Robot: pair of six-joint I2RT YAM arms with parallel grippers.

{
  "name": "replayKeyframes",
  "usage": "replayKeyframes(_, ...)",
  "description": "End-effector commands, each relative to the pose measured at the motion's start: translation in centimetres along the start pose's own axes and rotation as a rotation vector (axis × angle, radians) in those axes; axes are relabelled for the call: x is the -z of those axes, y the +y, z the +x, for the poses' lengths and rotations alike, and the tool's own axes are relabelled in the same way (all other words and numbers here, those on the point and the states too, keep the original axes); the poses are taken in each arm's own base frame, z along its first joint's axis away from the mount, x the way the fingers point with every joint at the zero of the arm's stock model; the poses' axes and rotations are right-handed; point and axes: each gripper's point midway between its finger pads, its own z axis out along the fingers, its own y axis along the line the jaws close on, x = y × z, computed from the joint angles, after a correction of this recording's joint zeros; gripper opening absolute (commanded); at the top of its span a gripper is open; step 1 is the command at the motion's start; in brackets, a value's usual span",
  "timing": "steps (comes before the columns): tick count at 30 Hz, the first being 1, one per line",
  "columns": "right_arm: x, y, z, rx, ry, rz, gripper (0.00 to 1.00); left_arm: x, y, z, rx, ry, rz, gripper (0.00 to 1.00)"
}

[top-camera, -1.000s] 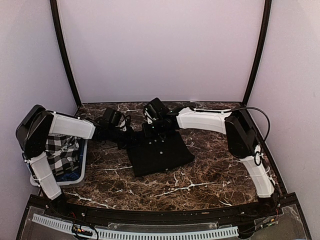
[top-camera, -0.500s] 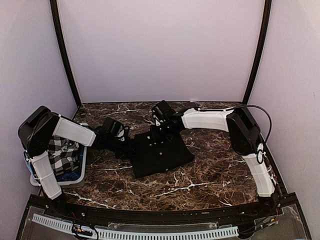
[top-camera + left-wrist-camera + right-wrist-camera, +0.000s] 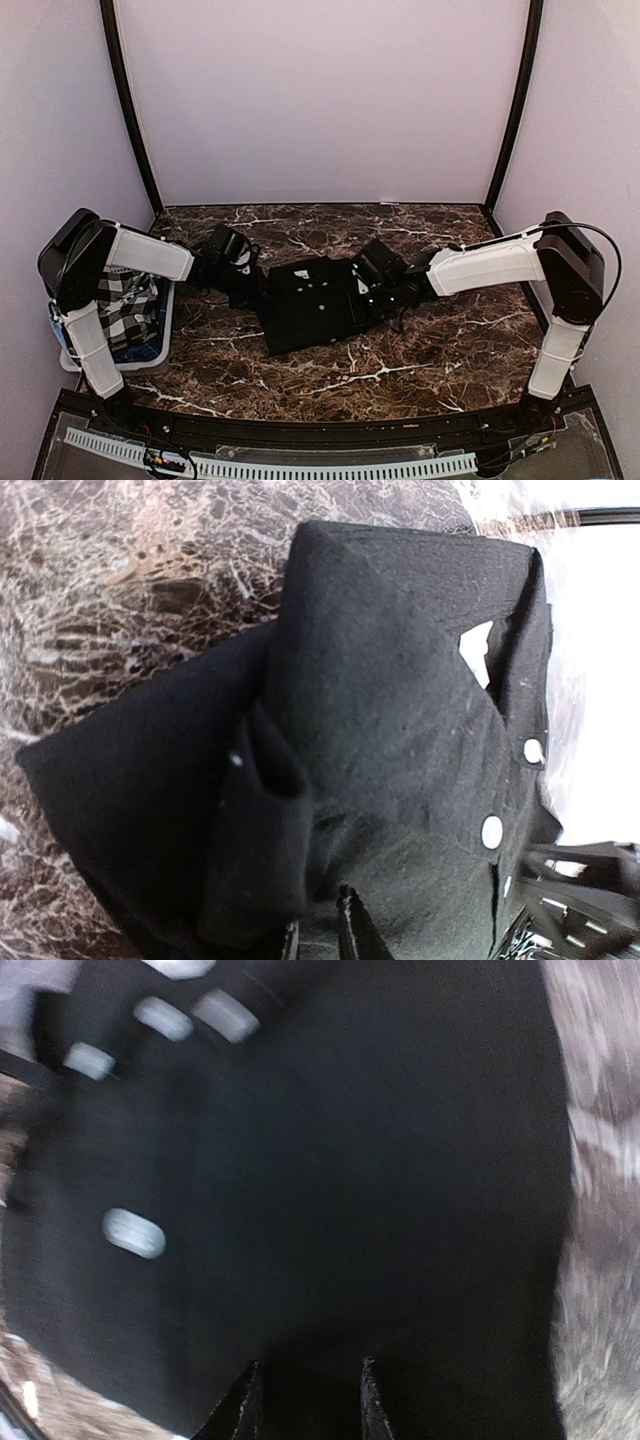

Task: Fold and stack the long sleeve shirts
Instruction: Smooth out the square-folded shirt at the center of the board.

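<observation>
A plain black long sleeve shirt lies folded into a rough square in the middle of the marble table. In the left wrist view the shirt shows pale buttons and a folded sleeve at its left. My left gripper is at the shirt's left edge. Its fingers stand almost together, pinching creased black cloth. My right gripper is low over the shirt's right part. Its fingers are apart over flat black cloth, holding nothing.
A pale plastic basket stands at the table's left edge beside the left arm, with a black-and-white checked cloth in it. Bare marble table lies in front of and right of the shirt. Walls close in the back and sides.
My right arm swung from the shirt's far edge round to its right side and now reaches in from the right. My left gripper stayed at the left edge.
</observation>
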Motion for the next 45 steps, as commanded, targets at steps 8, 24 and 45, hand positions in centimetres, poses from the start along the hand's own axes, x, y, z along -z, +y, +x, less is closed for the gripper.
replayKeyframes(8,0.0,-5.0,5.4,-0.195,0.057,0.083,0.29,0.4,-0.1,-0.6,-0.043,0.018,-0.037,0.13)
replayKeyframes(24,4.0,-6.8,-3.6,-0.127,-0.169,0.166,0.42,4.8,-5.9,2.4,-0.181,0.074,0.115,0.2)
replayKeyframes(45,-4.7,-7.2,-4.2,-0.038,0.037,0.156,0.47,3.1,1.4,14.2,-0.172,0.349,-0.055,0.17)
